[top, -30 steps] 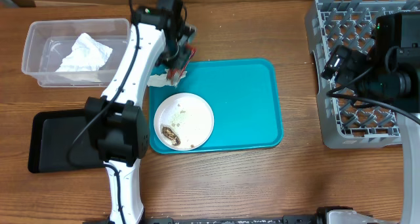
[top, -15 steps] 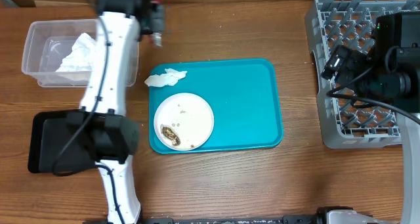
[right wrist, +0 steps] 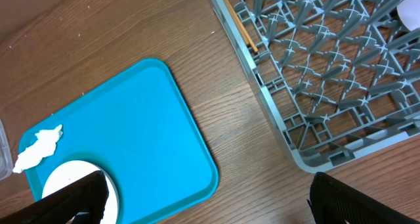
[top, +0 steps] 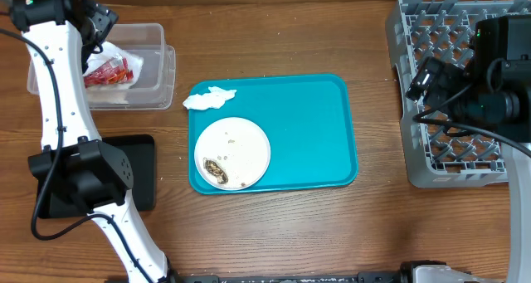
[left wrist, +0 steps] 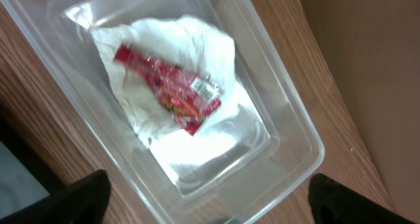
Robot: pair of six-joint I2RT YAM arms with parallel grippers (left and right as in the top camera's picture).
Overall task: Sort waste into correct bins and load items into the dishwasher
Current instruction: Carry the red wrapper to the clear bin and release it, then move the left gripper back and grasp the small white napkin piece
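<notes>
Left arm swung over to the far-left tub; red wrapper now lies in it on a napkin. We see left fingers apart, right fingers apart too. Second napkin sits right and nearer, at the tray corner; left arm closer.

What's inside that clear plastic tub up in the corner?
In the tub, a red wrapper lies on a crumpled white napkin. Whatever is beneath the napkin is covered.
</notes>
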